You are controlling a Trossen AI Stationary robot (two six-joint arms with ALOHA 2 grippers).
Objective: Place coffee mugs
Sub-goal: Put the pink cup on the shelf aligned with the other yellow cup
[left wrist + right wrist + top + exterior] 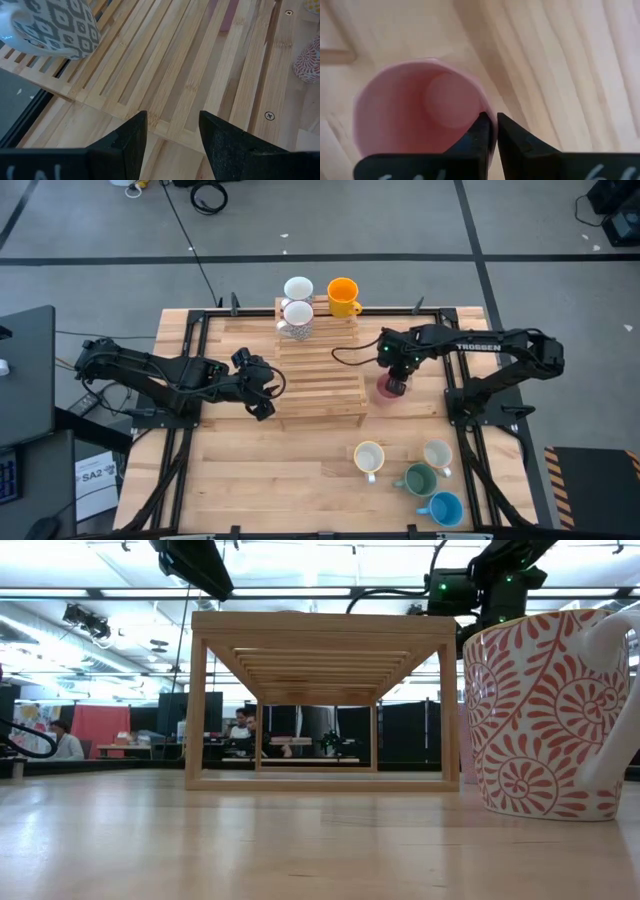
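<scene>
If you count from the high view, eight mugs are out: two grey-patterned white mugs (296, 318) and an orange mug (342, 296) up on the far end of the slatted wooden rack (320, 375), a pink mug (389, 387) just off the rack's right edge, and four more on the bench (250, 470) well in front of the rack: cream mug (369, 457), red-patterned white mug (437, 455), dark green mug (419, 479), blue mug (444, 509). Two arms, one rack.

Bench is light wood planks with a black frame, on a grey floor. The low view looks through under the rack to an office-type room with ceiling lights, a red panel, and people sitting far back.

Right tool (491, 131) sits over the pink mug beside the rack, fingers pinched tight on its rim, one inside and one outside. Left tool (170, 131) hovers at the rack's left edge, fingers spread apart and holding nothing.
</scene>
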